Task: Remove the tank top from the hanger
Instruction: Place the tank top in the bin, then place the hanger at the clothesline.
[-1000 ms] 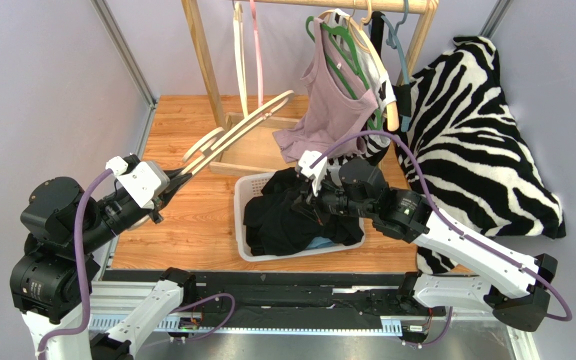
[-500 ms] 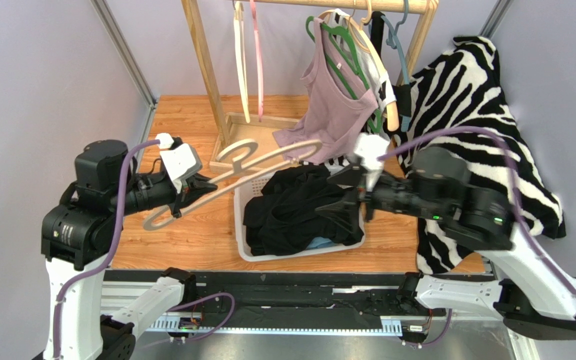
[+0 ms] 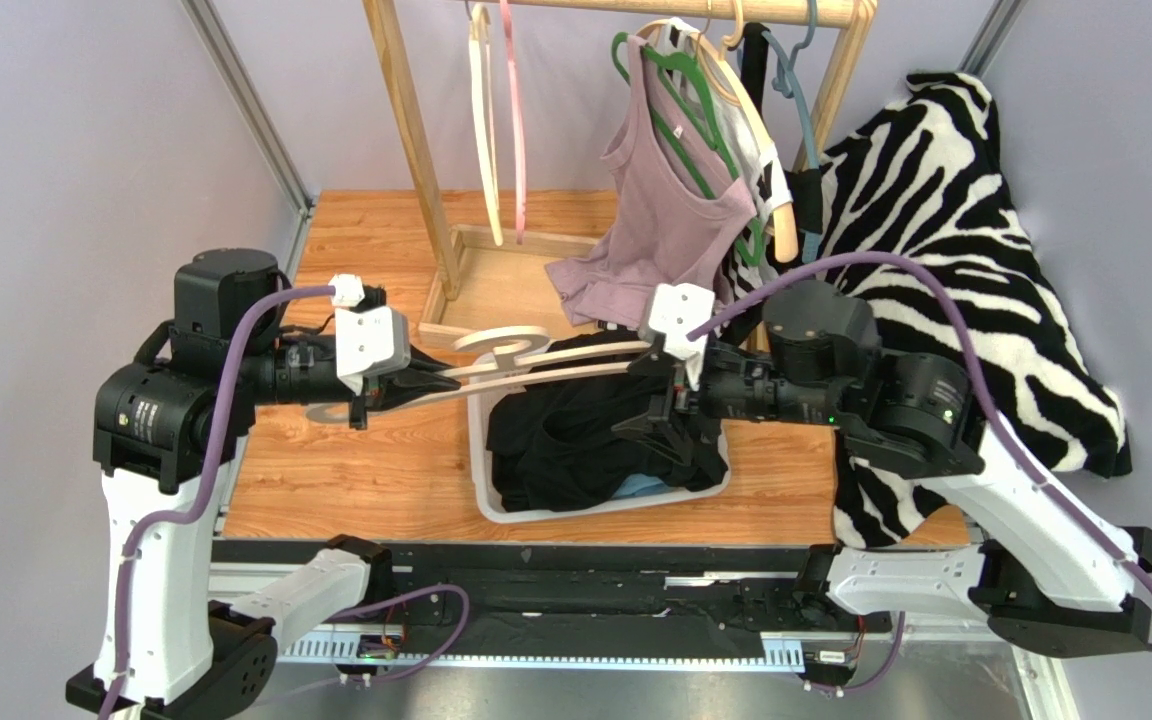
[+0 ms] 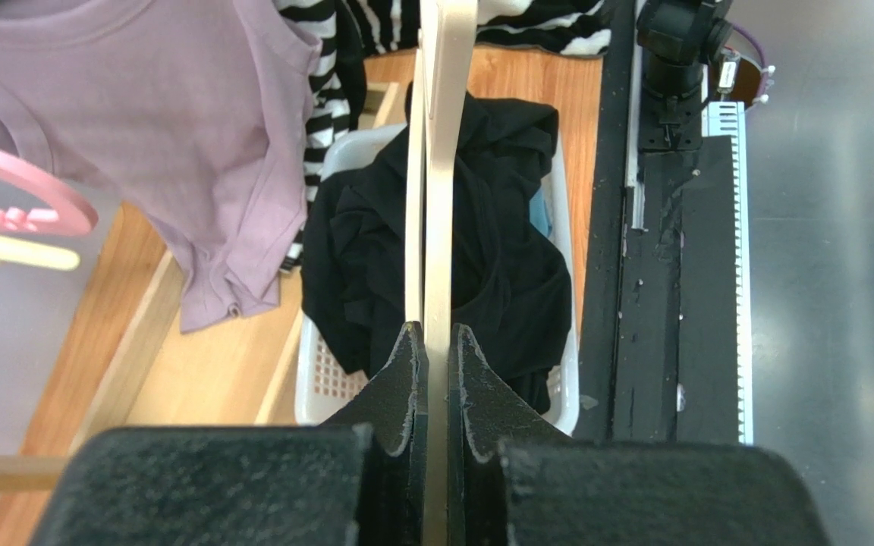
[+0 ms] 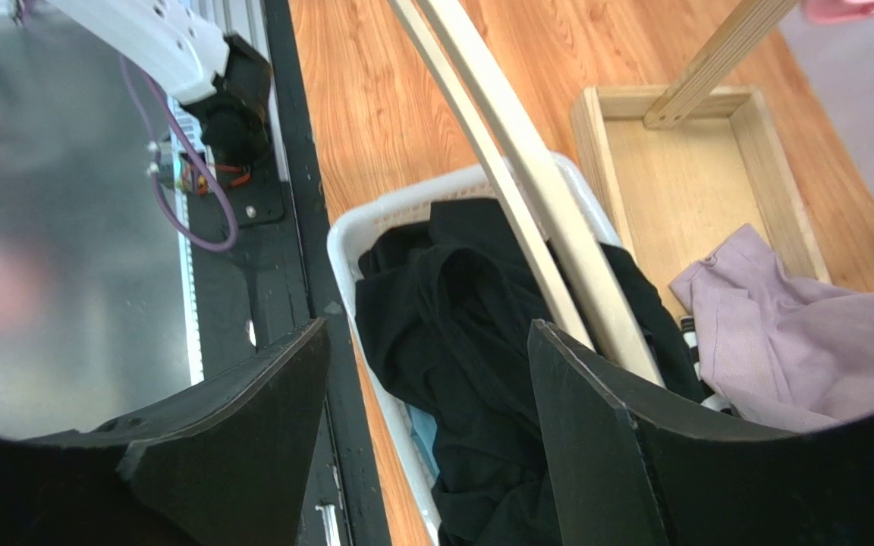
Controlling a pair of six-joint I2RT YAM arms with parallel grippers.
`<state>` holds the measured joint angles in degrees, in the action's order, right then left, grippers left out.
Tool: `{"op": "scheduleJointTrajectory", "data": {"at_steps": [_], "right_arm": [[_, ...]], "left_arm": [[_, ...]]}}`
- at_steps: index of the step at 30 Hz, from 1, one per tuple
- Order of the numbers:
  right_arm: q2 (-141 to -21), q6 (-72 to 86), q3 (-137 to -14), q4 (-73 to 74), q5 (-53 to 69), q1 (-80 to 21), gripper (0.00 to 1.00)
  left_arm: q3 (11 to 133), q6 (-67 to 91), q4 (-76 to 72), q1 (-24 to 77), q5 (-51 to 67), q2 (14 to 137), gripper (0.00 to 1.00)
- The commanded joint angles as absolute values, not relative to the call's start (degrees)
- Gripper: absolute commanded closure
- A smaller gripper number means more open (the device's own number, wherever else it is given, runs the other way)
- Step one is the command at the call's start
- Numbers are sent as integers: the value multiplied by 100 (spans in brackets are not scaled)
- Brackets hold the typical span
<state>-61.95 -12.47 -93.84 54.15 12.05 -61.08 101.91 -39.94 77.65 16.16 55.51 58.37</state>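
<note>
Cloth fills the white plastic laundry basket (image 3: 480, 450) that sits on the wooden counter (image 3: 372, 450) just past the arm bases. It is the crumpled black tank top (image 3: 582, 435), off its hanger, with a scrap of blue fabric (image 3: 630, 488) showing under its near edge. The tank top is bunched, so neither straps nor hem can be told; its heap spreads widest from left to right.

Above it, the bare pale wooden hanger (image 3: 537, 360) crosses the basket's far half, roughly level, its long axis running left to right. The left claw (image 3: 387, 383) is clamped near the hanger's middle, well left of the tank top. The right claw (image 3: 665, 408) hangs over the basket's right side with its jaws apart, holding nothing, well above the black cloth. The hanger's right tip lies beside it, and I cannot tell whether they touch.

Behind stands a wooden clothes rack (image 3: 409, 135) on its tray base. A mauve sleeveless top (image 3: 672, 195) hangs there on a green hanger (image 3: 695, 90). Zebra-striped fabric (image 3: 958, 255) is piled to the far right.
</note>
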Motion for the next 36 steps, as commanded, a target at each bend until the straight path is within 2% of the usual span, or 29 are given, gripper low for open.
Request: {"op": "scheduleJointTrajectory", "data": {"at_steps": [1, 15, 25, 31, 33, 34, 35, 36], "right_arm": [[-6073, -1538, -9571, 5344, 1231, -6152, 32], [-6082, -1854, -10098, 5423, 1608, -6152, 41], [-6223, -2144, -9809, 5467, 1003, -6152, 47], [-6205, -2136, -9738, 5493, 923, -6152, 60], [-6170, -2083, -9738, 5502, 949, -6161, 69], [-6153, -2066, -9738, 5502, 975, -6161, 73], [-6152, -2048, -9764, 5519, 1002, -6152, 86], [-6144, -1996, -9773, 5563, 1028, -6152, 94]], "left_arm": [[10117, -4421, 9624, 1696, 6038, 5599, 100], [9800, -4368, 9545, 1731, 6029, 5651, 100], [9967, -4368, 9624, 1819, 6380, 5397, 100], [9879, -4280, 9624, 1872, 6434, 5212, 100], [9879, -4289, 9624, 1872, 6442, 5177, 100], [9888, -4298, 9615, 1881, 6451, 5168, 100], [9905, -4289, 9615, 1881, 6451, 5168, 100], [9914, -4289, 9589, 1881, 6451, 5177, 100]]}}
